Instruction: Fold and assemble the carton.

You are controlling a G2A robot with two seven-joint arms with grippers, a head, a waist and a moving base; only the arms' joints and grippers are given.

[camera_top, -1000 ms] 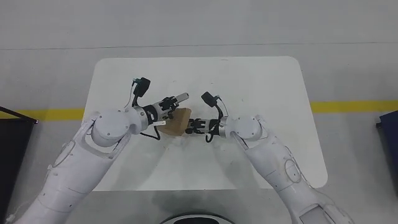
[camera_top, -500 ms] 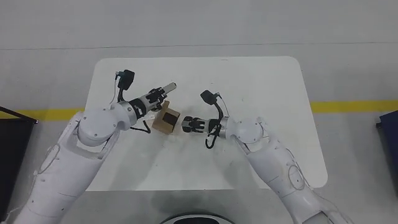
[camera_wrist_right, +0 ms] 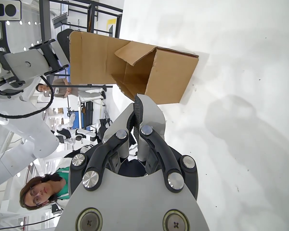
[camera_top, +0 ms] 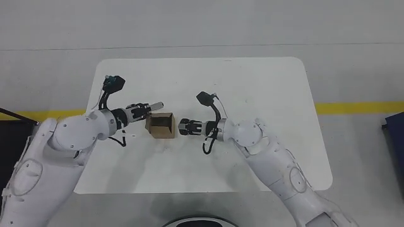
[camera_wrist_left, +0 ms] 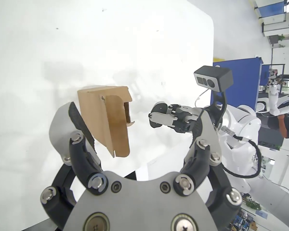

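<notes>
A small brown carton stands upright on the white table, left of centre. Its open end, with one inner flap partly folded in, faces up, and a closed wall faces my right gripper. That gripper is shut with nothing between its fingers, and its tip is at the carton's open edge. My left gripper is open on the carton's other side. One of its pads is right against a carton wall, and the other finger stands well apart.
The table's rounded edges lie well away from the carton on the far and right sides. A yellow floor line runs behind the table, and a dark object stands on the floor at the left.
The carton has shifted left and now rests on the table. My left arm has drawn back to the left. My right gripper has followed the carton leftward.
</notes>
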